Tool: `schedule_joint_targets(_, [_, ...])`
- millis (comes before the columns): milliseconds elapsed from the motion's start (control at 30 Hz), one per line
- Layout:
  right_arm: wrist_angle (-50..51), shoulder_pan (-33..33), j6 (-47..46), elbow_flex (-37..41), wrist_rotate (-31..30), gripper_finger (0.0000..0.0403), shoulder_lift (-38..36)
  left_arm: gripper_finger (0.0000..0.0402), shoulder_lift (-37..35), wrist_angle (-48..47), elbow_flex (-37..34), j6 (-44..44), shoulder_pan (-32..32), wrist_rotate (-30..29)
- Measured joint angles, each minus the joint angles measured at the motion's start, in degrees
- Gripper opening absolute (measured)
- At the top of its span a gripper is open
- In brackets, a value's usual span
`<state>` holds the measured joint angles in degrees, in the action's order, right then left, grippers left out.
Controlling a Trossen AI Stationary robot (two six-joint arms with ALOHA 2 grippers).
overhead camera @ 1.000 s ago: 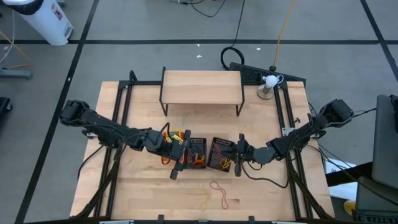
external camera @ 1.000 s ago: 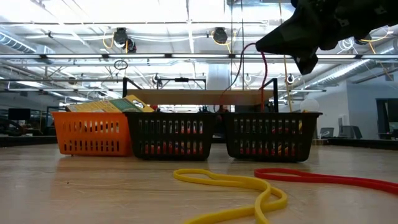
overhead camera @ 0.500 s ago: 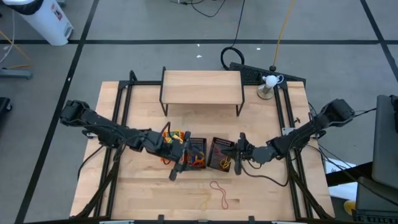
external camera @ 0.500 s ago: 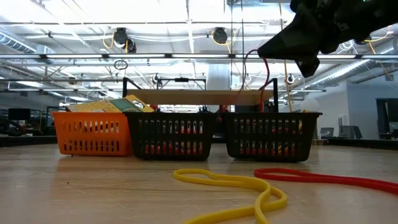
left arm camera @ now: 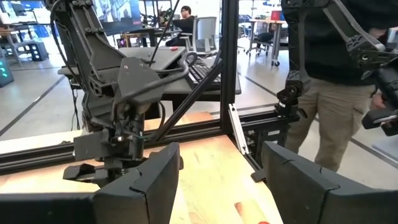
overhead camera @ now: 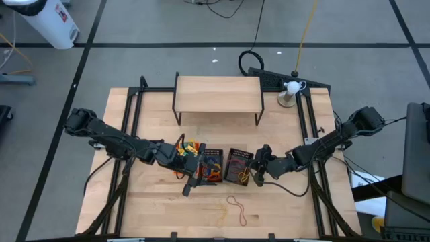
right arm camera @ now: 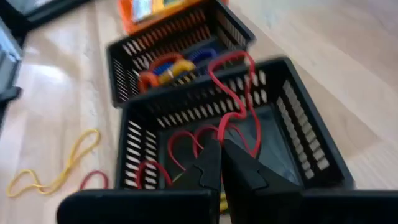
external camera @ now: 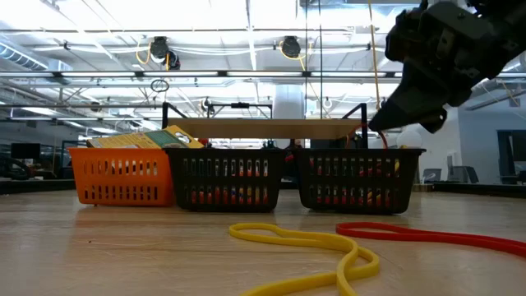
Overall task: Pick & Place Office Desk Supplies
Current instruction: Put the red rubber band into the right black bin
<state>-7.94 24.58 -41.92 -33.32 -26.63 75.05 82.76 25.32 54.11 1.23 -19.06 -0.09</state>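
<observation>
Three mesh bins stand in a row: an orange bin with yellow-and-green packs, a middle black bin holding coloured rubber bands, and a right black bin. My right gripper is shut on a red rubber band and slants down over the right bin's rim. My left gripper stands open and level above the middle bin, with nothing between its fingers. My right gripper pinches a stretch of the red band's loop between its two fingertips. The fingers slant downward from the table's right side. The band curls slack beyond the tips inside the right black bin, and its far bend arches up by the bin's wall.
A yellow band and another red band lie loose on the table near its front edge. A wooden shelf stands at the back. A person stands beyond the table's right side.
My right gripper has tipped nose-down and sunk toward the right black bin, staying shut. The red band, which hung as a tall loop above the bin, has gone down into it.
</observation>
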Motion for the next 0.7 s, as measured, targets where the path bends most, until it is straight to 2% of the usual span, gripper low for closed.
schedule_joint_targets(467, [11.8,-2.8,-9.8,0.0,-0.1,0.0000,0.0,0.0225,0.0,0.2,0.0,0.0,1.1,-0.4])
schedule_joint_targets(567, [10.1,-3.7,-8.1,0.0,0.0,0.0000,0.0,0.0225,0.0,0.1,0.0,-0.1,1.1,-0.4])
schedule_joint_targets(700, [2.5,-4.4,-2.5,0.0,0.4,0.0000,0.0,0.0225,0.0,0.1,0.0,-0.3,1.1,-0.4])
